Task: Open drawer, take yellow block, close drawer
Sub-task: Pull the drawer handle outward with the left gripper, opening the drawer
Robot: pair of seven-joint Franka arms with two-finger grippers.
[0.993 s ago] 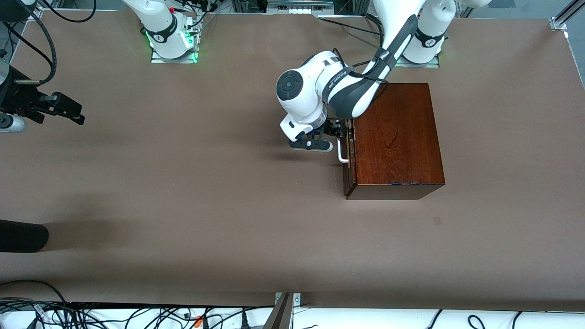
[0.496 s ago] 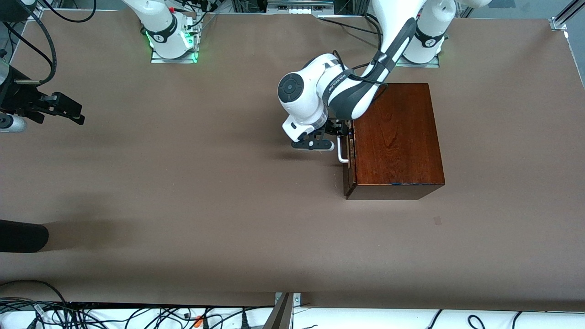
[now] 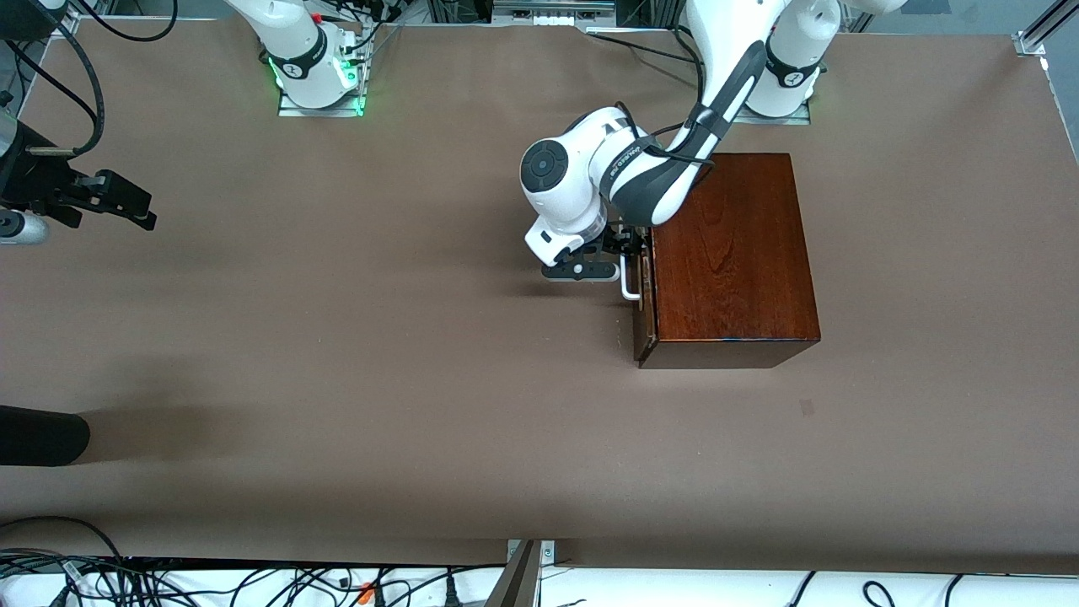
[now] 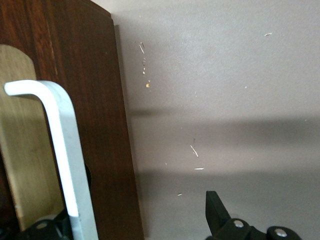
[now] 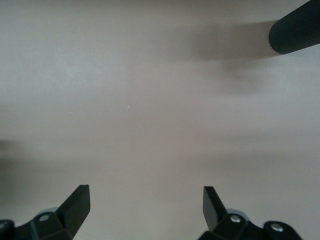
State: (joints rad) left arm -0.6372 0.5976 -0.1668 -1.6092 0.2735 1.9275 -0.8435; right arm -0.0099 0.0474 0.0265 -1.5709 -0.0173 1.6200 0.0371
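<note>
Front view. The left tool [image 3: 625, 249] is at the front of the box [image 3: 729, 253], level with the handle [image 3: 629, 280] of the drawer [image 3: 645, 295]. The drawer front faces the right arm's end of the table [image 3: 337, 354], so an opening pull would, in my judgement, run along the table toward that end. The handle's long axis lies along the drawer front, running from nearer the front camera to farther from it; the tool meets it at the farther part. The left arm is the nearer arm by a wide margin. The drawer shows only a thin gap at the box face, so it is shut or barely started. The block is not visible; presumably it is inside. The right tool [image 3: 126, 202] waits at the right arm's end of the table, well apart from the box.

Left wrist view. The handle [image 4: 55, 150] stands between the spread fingers: one finger [image 4: 220, 215] is well clear on the bare-table side, the other is low against the drawer front [image 4: 100, 125]. The tool is wide open and grips nothing.

Right wrist view. The right tool [image 5: 145, 210] is open over bare table and holds nothing.

Change. Against the earlier front frames, the left tool has come down a little, staying at the handle. Box, drawer and right arm are unchanged.
</note>
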